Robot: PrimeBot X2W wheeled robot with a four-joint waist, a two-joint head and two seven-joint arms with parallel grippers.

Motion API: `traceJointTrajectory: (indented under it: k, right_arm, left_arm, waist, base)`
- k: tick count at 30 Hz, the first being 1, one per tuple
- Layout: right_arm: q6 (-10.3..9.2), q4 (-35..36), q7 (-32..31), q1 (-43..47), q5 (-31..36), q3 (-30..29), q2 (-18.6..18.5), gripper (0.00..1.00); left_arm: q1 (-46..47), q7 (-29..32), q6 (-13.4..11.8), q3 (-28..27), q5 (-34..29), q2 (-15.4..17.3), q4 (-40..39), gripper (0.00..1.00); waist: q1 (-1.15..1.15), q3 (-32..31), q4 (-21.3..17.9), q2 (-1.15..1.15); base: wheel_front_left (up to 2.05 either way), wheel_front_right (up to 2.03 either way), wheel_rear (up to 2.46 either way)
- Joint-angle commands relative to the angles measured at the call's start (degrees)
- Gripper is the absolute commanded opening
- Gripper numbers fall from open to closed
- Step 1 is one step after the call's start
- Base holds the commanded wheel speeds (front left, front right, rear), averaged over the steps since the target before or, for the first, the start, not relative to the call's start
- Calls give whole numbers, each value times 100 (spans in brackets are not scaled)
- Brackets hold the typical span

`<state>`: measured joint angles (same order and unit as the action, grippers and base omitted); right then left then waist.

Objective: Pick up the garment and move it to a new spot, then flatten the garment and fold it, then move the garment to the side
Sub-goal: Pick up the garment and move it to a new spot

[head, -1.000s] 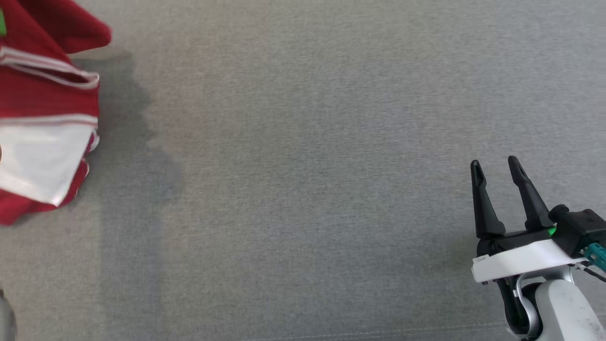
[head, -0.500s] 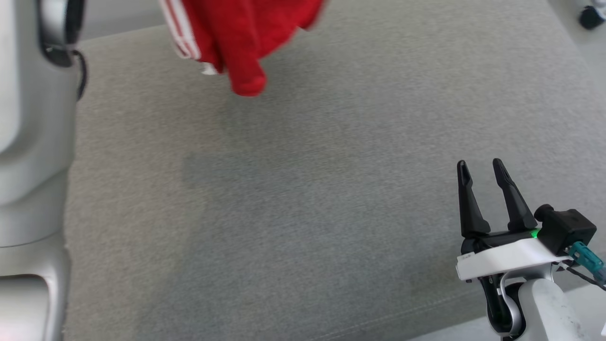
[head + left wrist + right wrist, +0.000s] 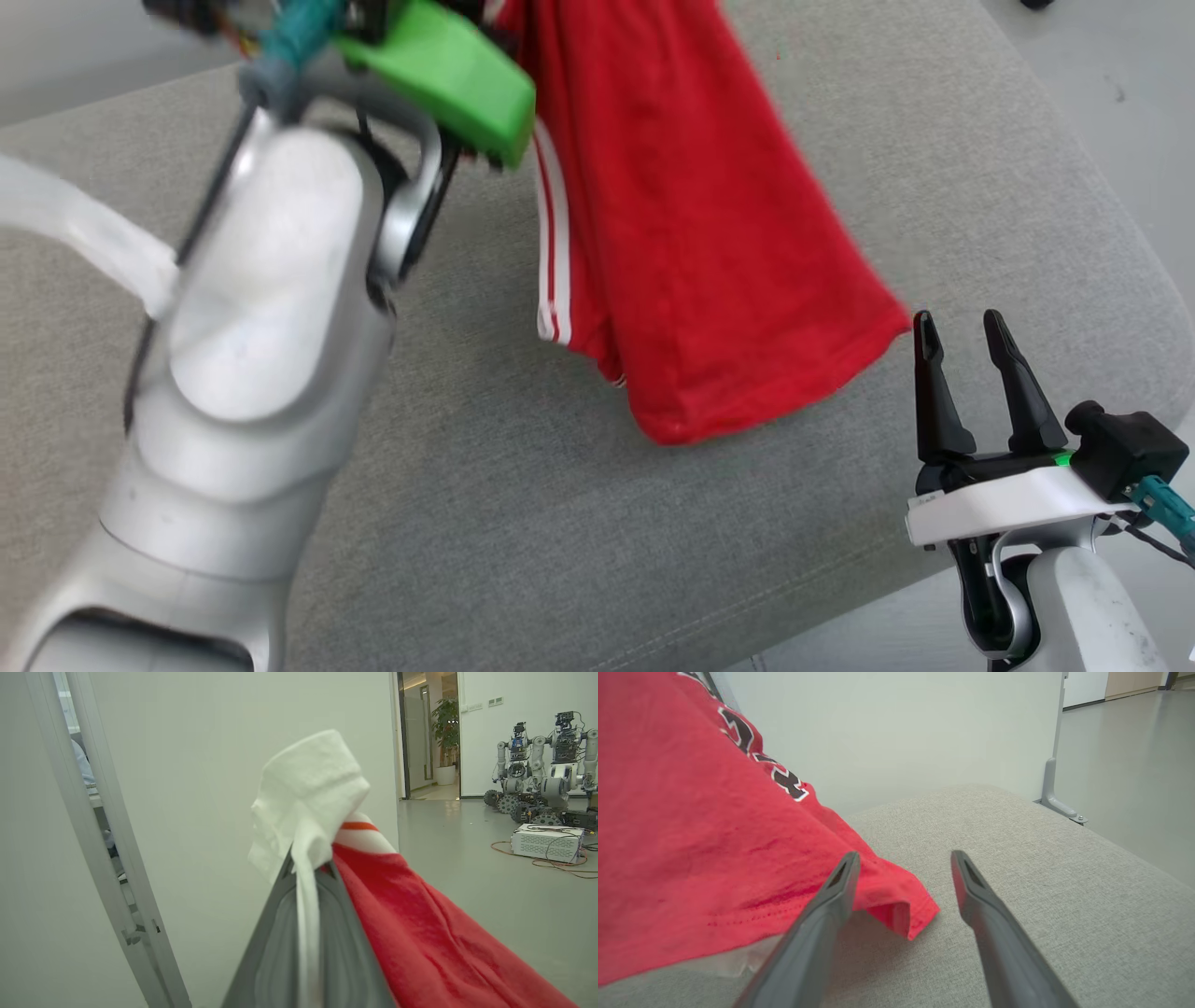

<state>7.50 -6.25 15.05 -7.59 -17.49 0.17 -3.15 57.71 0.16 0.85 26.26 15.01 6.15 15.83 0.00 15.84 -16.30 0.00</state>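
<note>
Below left claw (image 3: 312, 861), shirt (image 3: 691, 233) is clamped by its trim (image 3: 308, 779).
Slip risked; hem (image 3: 896, 914) beside spread right claw (image 3: 962, 327) could be snagged.

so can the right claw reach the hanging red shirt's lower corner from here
Probably yes: the open right claw sits just beside the hem corner of the red white-striped shirt, with bare grey fabric cushion between them.

One red fabric garment (image 3: 691, 233) with white stripes, one grey fabric cushion (image 3: 560, 523) and two dark-fingered grippers, left gripper (image 3: 312, 861) and right gripper (image 3: 960, 325), are counted.
</note>
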Motion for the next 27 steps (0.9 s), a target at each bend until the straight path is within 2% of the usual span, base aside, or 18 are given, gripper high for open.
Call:
traceJointTrajectory:
  k: [1,11,20,21,22,23,27]
  right_arm:
    - [-2,17,19,1,24,-22,1,100]
    - [-2,26,19,89,70,10,4,100]
    - [-2,28,19,180,122,-14,-47,100]
    - [-2,23,19,205,122,-22,-50,100]
    - [-2,22,19,227,129,-17,-50,100]
    - [-2,19,19,251,133,-17,-54,100]
    - [-2,-2,19,290,164,-1,-76,100]
  left_arm:
    - [-313,-111,-66,24,74,6,83,0]
    - [-2509,-678,-445,36,351,197,584,0]
    - [-3619,-979,-502,173,525,185,698,0]
    - [-3661,-1017,-512,181,534,180,696,27]
    - [-3687,-1048,-508,184,541,173,686,94]
    - [-3705,-1102,-498,192,548,162,661,100]
    - [-3722,-1312,-502,140,550,139,528,100]
  waist:
    - [0,-2,97,0]
    - [0,-52,325,0]
    - [0,-189,585,0]
    - [0,-225,636,0]
    - [0,-251,673,0]
    - [0,-287,727,0]
    - [0,-446,920,0]
  base:
    - [0,0,0]
    - [0,0,0]
    - [0,0,0]
    - [0,0,0]
    - [0,0,0]
    - [0,0,0]
    - [0,0,0]
